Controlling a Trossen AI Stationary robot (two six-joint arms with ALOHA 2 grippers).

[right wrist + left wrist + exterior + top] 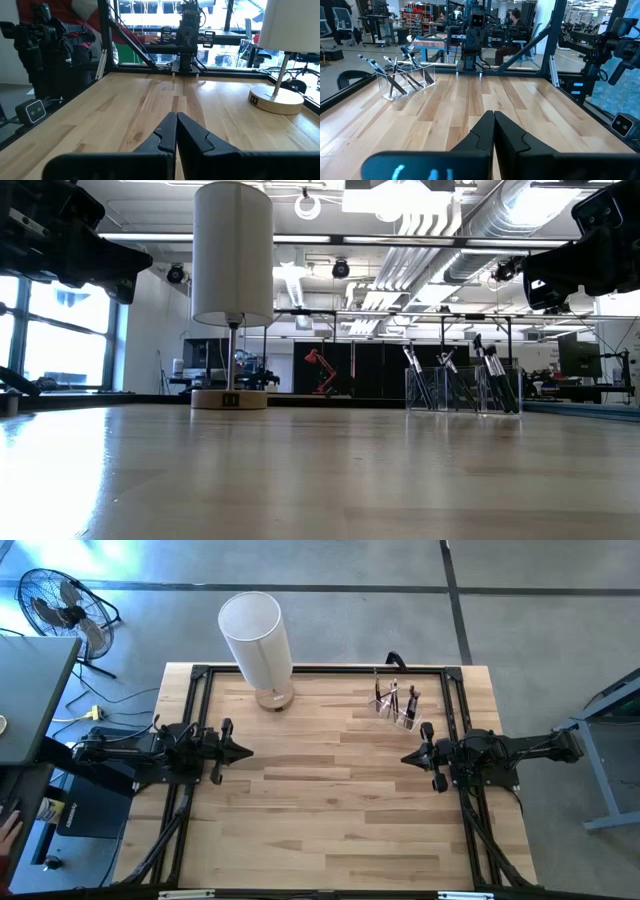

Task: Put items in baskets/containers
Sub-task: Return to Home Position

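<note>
Nearest in the left wrist view, the left pincer [494,114] has its two dark fingers pressed together with nothing between them. The right pincer [176,115] looks the same in its own wrist view: fingers pressed together and empty. In the high view the left pincer sits at the left-centre of the frame and the right pincer at the right-centre, tips facing each other, well apart, over the pale wooden worktop [320,800]. The low view shows both arms up in the upper corners of the frame, clear of the wood.

Farther back, in the upper right of the high view, stands the clear organizer [403,718], just above the right pincer's tip. The makeup brushes [393,80] stand in it, leaning at angles, dark handles down and tips up. None lies loose on the worktop.

Upper centre-left of the high view, a table lamp [232,255] stands near the far edge, with a white cylindrical shade on a thin stem and a tan wooden base. Beyond the worktop, a floor fan [60,605] stands at the upper left.
</note>
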